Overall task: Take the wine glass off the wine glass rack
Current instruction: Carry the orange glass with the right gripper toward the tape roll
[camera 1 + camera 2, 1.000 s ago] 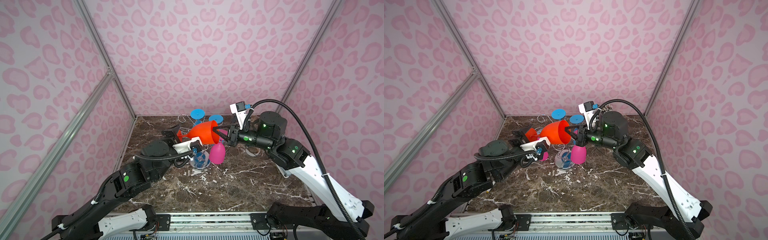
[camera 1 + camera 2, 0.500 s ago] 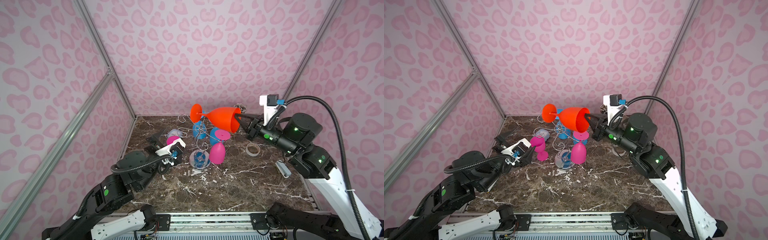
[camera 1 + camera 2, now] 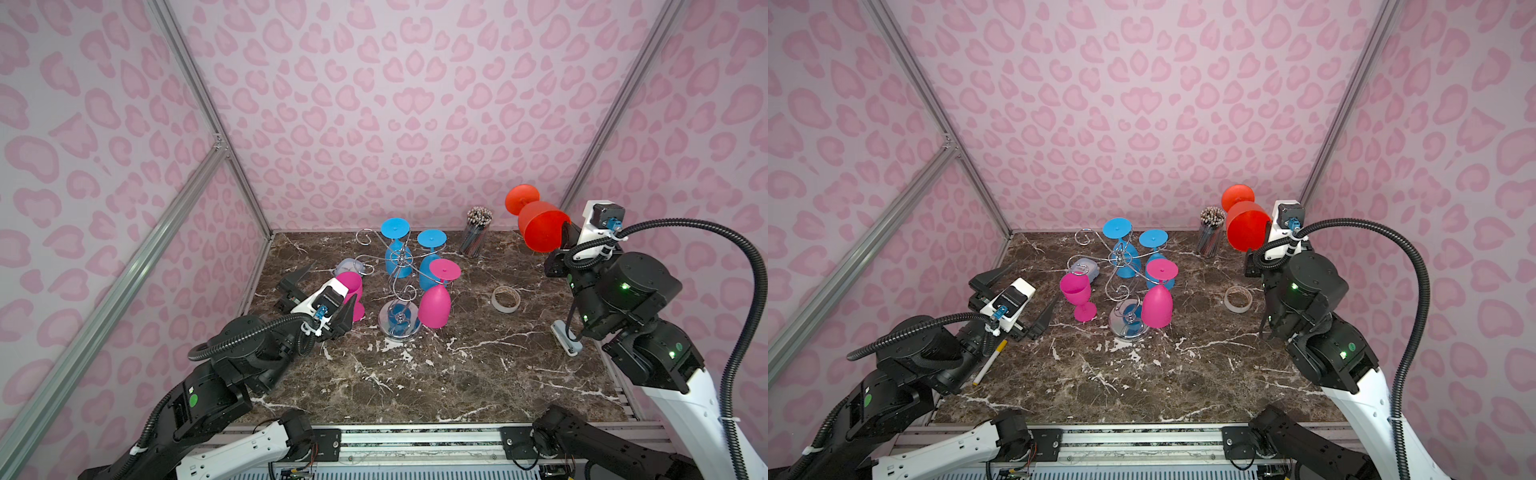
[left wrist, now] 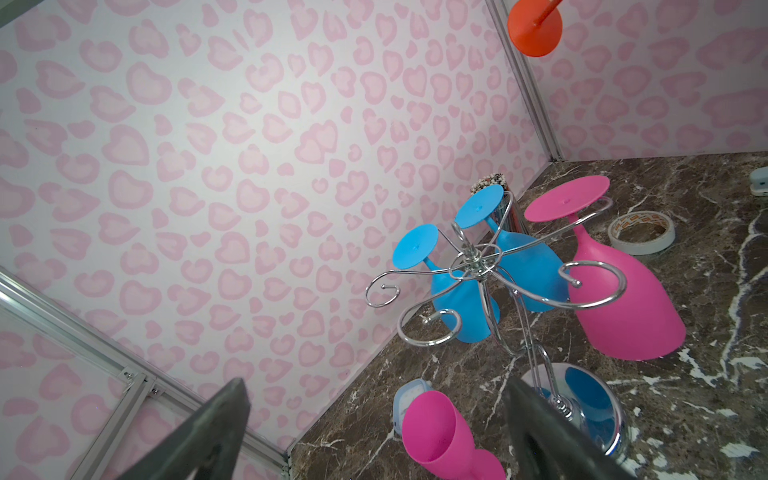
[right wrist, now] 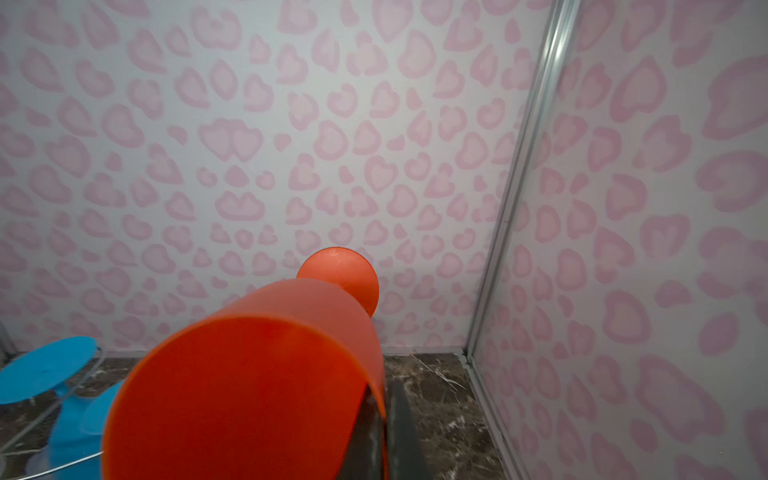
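Wine glass rack [image 3: 395, 330] polished chrome wire; orange wine glass [image 3: 542, 230] smooth plastic; tabletop [image 3: 415, 374] marble-look.

Bright orange-red on the wine glass [image 3: 542, 230], one solid colour with no print, and the dark grey of my right end effector [image 5: 384, 419] against it. All round me the walls [image 3: 395, 104] are pale pink with darker pink heart-like blotches. Now the table [image 3: 415, 374]: dark brown marble, veined in white. There's the wine glass rack [image 4: 478, 259], gleaming chrome, its mirror base picking up blue. Two blue glasses [image 4: 465, 307], a magenta glass [image 3: 434, 307], a second magenta glass [image 3: 1075, 291]. I see the tape roll [image 3: 505, 299], off-white, and the marker [image 3: 990, 361], white with a yellow cap.
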{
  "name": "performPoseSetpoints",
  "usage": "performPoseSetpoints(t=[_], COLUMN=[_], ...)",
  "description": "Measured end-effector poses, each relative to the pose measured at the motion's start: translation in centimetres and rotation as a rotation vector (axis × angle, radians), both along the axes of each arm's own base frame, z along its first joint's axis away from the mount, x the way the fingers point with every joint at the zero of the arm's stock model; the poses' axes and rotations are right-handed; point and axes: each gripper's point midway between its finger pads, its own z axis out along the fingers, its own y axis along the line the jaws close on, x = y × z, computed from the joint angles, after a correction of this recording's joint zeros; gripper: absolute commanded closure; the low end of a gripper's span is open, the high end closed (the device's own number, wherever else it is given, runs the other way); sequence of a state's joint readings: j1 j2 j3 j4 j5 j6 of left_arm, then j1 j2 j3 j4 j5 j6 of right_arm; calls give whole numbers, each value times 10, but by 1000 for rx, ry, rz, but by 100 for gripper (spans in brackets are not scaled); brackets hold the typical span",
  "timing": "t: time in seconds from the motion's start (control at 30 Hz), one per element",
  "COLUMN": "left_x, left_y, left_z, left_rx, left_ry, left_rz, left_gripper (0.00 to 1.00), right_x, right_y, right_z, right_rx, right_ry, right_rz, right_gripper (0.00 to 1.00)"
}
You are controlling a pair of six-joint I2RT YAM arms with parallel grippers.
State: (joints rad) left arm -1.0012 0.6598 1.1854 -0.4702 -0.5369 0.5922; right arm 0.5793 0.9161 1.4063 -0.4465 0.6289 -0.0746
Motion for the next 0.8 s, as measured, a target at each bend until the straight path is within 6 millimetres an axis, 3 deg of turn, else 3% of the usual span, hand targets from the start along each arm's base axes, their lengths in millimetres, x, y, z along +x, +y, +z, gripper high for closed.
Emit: performPoseSetpoints(t=[0.2, 0.3, 0.57, 0.8], left_x=[-2, -3, -5, -5], left_y=[2, 4, 7, 4], left_z=[0, 0, 2, 1], left_rx=[-27, -41, -80, -93], left_ry=[7, 10, 19, 30], left_rz=[-6, -6, -6, -12], left_gripper=[3, 3, 3, 3], right_x=[22, 38, 73, 88], right_y=[-33, -39, 1, 23], right_z=[-67, -102, -200, -243], right_rx=[-35, 5, 56, 83], right_ry=[221, 348, 711, 882], right_rz=[-115, -101, 99, 181], right_gripper=[100, 100, 100, 100])
